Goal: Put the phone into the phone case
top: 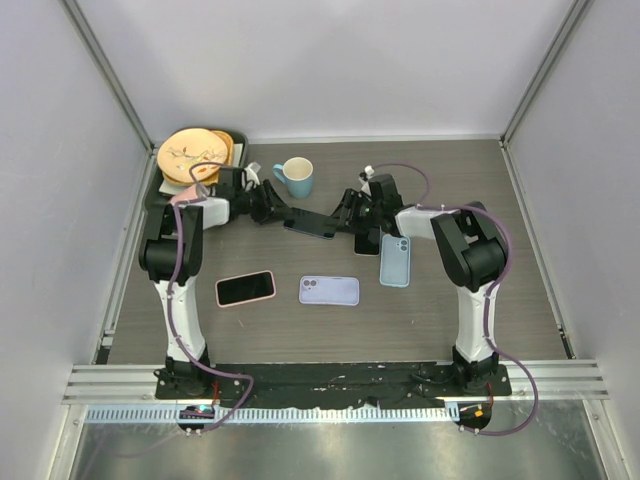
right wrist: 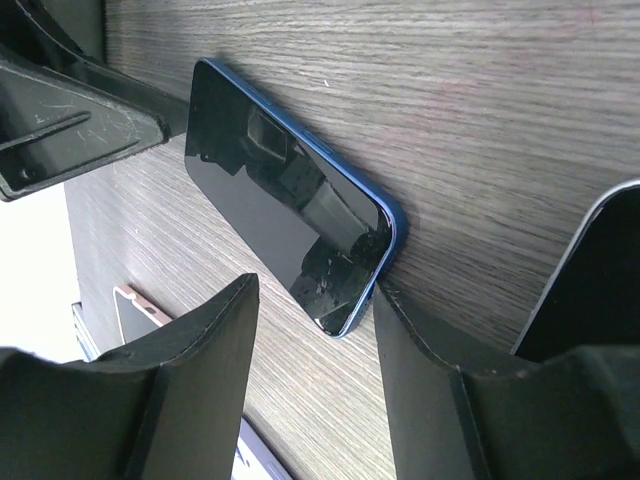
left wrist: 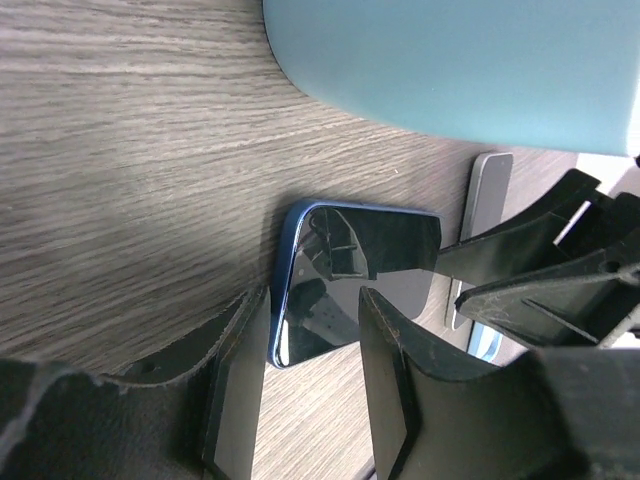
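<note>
A dark blue phone point(top: 310, 226) lies screen up on the table between my two grippers. My left gripper point(top: 283, 215) is open at its left end. In the left wrist view the phone point(left wrist: 355, 270) has one corner between the open fingers point(left wrist: 235, 380), and the left finger touches its edge. My right gripper point(top: 340, 215) is open at the other end. In the right wrist view the phone point(right wrist: 270, 190) has its near corner against the right finger point(right wrist: 430, 380). A light blue case point(top: 394, 260) and a lavender case point(top: 329, 290) lie nearer the front.
A pink phone point(top: 245, 288) lies at the front left. A second dark phone point(top: 367, 243) lies partly under the right arm. A blue mug point(top: 296, 177) stands just behind the grippers. A stack of plates point(top: 195, 152) sits on a dark tray at the back left.
</note>
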### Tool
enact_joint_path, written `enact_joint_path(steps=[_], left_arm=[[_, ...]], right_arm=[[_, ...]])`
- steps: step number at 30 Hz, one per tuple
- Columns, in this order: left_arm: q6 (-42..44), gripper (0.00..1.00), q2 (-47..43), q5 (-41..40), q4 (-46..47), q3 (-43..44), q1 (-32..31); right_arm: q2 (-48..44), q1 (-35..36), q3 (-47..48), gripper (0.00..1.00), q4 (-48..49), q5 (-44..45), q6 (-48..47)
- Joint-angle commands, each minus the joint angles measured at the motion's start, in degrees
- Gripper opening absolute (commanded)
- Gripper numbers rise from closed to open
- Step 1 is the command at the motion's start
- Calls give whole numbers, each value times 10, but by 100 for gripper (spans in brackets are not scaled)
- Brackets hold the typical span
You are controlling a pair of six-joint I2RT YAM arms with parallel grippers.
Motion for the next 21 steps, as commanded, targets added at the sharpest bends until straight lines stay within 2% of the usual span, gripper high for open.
enact_joint_path(steps=[1, 11, 21], left_arm=[[-41, 45, 12, 105, 77, -51, -2], [-107, 43, -38, 180, 248, -139, -3], [-119, 35, -80, 185, 268, -188, -19]], right_arm=[[12, 4, -12, 54, 48, -38, 13], [-16, 4, -49, 52, 99, -72, 18], [-55, 4, -107, 45, 140, -104, 44]])
